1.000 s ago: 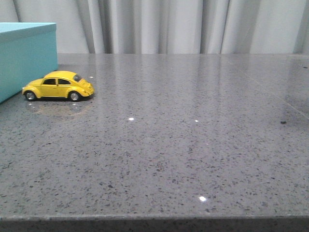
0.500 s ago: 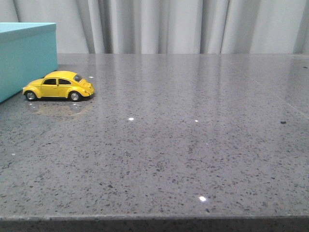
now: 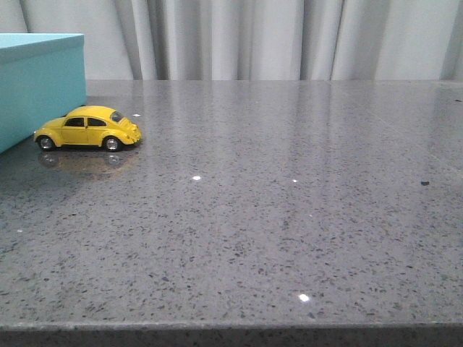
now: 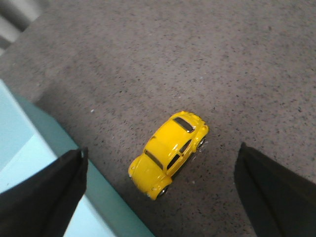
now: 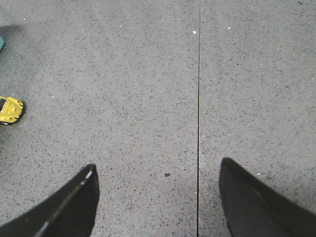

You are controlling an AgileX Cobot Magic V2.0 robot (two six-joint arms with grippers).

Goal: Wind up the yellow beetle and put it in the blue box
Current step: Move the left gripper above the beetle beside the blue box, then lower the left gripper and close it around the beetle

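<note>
Front view: a small yellow beetle [image 3: 88, 128] stands on all four wheels on a grey speckled table [image 3: 275, 217], just beside the near side wall of the blue box [image 3: 36, 83]; whether car and box touch cannot be told here. Pale curtains [image 3: 275, 36] hang behind. No arm or gripper appears in this view.

Left wrist view: the camera looks down on the beetle [image 4: 169, 153], which lies between the two dark fingers of the left gripper [image 4: 160, 197]. The jaws are spread wide, holding nothing, and appear to be above the car, not touching it. This view shows a narrow strip of table between the car and the box [image 4: 34, 163], so they stand apart.

Right wrist view: the right gripper [image 5: 158, 197] hangs over bare table with jaws wide apart and empty. Only the end of the beetle [image 5: 10, 109] shows at the picture's edge, well apart from these fingers.

Judged from this, the task is at its first step: nothing is yet grasped. The next move likely calls for the left arm to lower and close across the car's body without knocking it against the box.
</note>
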